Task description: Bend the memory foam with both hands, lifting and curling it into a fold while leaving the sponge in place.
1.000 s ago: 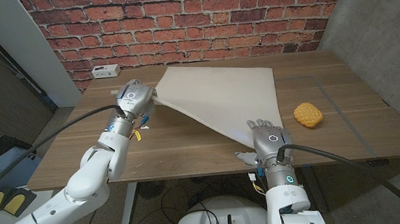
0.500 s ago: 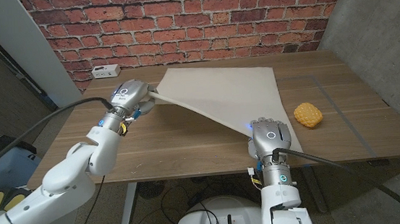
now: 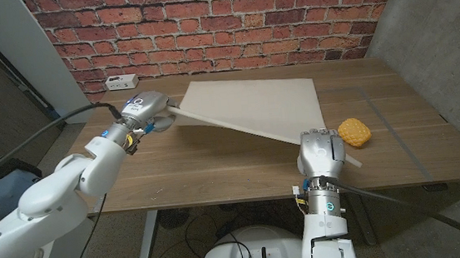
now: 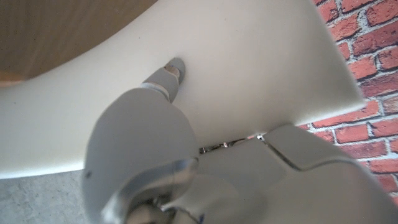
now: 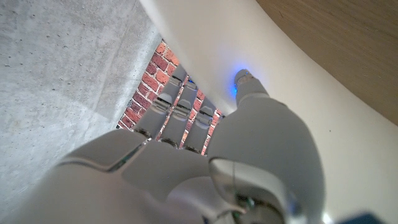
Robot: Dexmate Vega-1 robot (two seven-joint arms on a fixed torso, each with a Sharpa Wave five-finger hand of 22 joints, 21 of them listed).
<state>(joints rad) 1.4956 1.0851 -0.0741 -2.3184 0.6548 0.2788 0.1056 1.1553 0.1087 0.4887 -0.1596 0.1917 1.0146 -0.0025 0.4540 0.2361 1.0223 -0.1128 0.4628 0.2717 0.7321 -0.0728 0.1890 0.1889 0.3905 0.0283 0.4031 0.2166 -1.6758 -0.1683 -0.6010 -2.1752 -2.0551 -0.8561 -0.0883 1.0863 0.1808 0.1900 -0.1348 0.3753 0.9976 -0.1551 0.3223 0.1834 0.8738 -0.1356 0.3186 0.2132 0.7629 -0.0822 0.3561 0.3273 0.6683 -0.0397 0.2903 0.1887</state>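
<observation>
A large cream memory foam sheet (image 3: 253, 102) lies across the back of the wooden table (image 3: 199, 161), its near edge raised off the wood. My left hand (image 3: 146, 109) grips the sheet's left corner. My right hand (image 3: 320, 152) holds the near right corner, close to the yellow sponge (image 3: 354, 131), which sits on the table just right of the sheet. In the left wrist view a fingertip (image 4: 168, 71) presses into the foam (image 4: 249, 62). The right wrist view has the fingers (image 5: 177, 109) curled around the foam (image 5: 249, 37) edge.
A white power strip (image 3: 119, 82) lies at the table's back left corner. A brick wall (image 3: 204, 23) stands behind the table and a concrete wall (image 3: 437, 19) to the right. Bare wood shows along the front edge.
My right hand has moved right with its corner, ending beside the sponge. My left hand has drawn back and left. The foam's raised near edge now runs straighter between the hands.
</observation>
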